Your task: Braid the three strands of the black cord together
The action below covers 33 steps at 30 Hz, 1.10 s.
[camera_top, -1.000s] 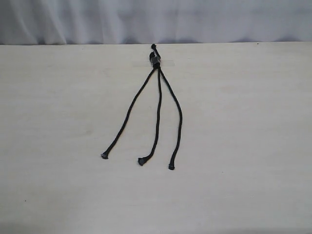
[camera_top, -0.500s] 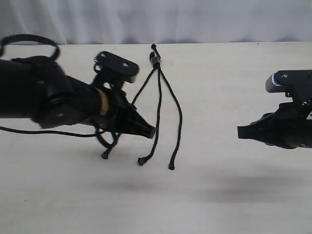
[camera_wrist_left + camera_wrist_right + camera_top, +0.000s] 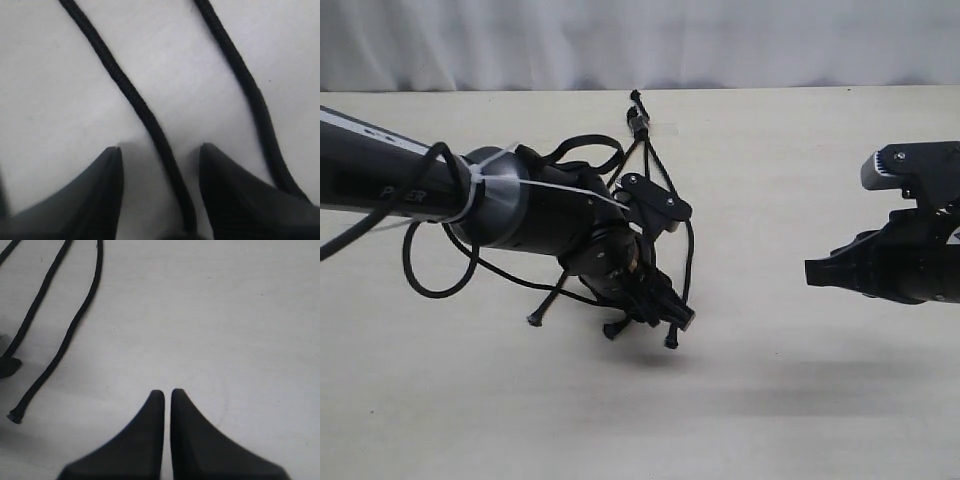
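The black cord lies on the table, its three strands fanning out from a small clamp (image 3: 639, 124) at the far end. The left strand's tip (image 3: 534, 320) shows clearly. My left gripper (image 3: 672, 318) hangs low over the ends of the other two strands. In the left wrist view it is open (image 3: 160, 150), with one strand (image 3: 150, 120) running between the fingers (image 3: 102, 190), untouched, and a second strand (image 3: 250, 90) passing beside one finger. My right gripper (image 3: 812, 271) hovers off to the right, shut and empty (image 3: 167, 392), apart from the nearest strand (image 3: 75, 325).
The robot's smooth black cable (image 3: 420, 280) loops off the left arm down near the table, close to the left strand. The pale table (image 3: 800, 400) runs back to a white curtain (image 3: 770, 40).
The left arm has swung right and down, from out of view on the left to the lower ends of the other two strands. The right gripper has moved down.
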Available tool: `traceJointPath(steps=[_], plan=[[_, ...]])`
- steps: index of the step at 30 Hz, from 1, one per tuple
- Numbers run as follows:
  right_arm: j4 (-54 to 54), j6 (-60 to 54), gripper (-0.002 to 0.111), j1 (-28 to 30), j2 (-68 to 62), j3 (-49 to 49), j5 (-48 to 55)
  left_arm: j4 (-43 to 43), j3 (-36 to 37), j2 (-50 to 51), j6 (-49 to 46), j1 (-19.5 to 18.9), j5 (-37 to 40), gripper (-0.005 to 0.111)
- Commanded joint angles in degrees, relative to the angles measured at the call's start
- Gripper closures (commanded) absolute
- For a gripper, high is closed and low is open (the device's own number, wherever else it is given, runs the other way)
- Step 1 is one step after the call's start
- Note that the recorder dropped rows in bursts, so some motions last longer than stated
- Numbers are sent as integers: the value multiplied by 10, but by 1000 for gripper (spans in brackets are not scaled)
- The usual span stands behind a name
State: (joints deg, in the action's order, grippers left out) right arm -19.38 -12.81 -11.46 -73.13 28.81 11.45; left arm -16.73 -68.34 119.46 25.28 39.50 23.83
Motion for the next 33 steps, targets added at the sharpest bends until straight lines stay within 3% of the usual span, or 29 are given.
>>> traceJointPath(steps=[1, 7, 14, 20, 25, 29, 33], plan=[[0, -5, 104, 0, -1, 5, -6, 16, -5, 13, -2, 2, -20, 64], [0, -5, 104, 0, -1, 5, -7, 10, -5, 13, -4, 2, -20, 107], [0, -5, 104, 0, -1, 5, -7, -7, -5, -43, -57, -26, -6, 107], [0, -5, 104, 0, -1, 5, -8, -35, -4, -118, -56, -119, 37, 107], [0, -5, 104, 0, -1, 5, -10, -35, 14, -115, -56, -200, 35, 107], [0, -5, 104, 0, -1, 5, -12, -35, 50, -108, -56, -236, -19, 107], [-7, -5, 104, 0, -1, 5, -13, -48, 69, -93, -56, -249, -47, 107]])
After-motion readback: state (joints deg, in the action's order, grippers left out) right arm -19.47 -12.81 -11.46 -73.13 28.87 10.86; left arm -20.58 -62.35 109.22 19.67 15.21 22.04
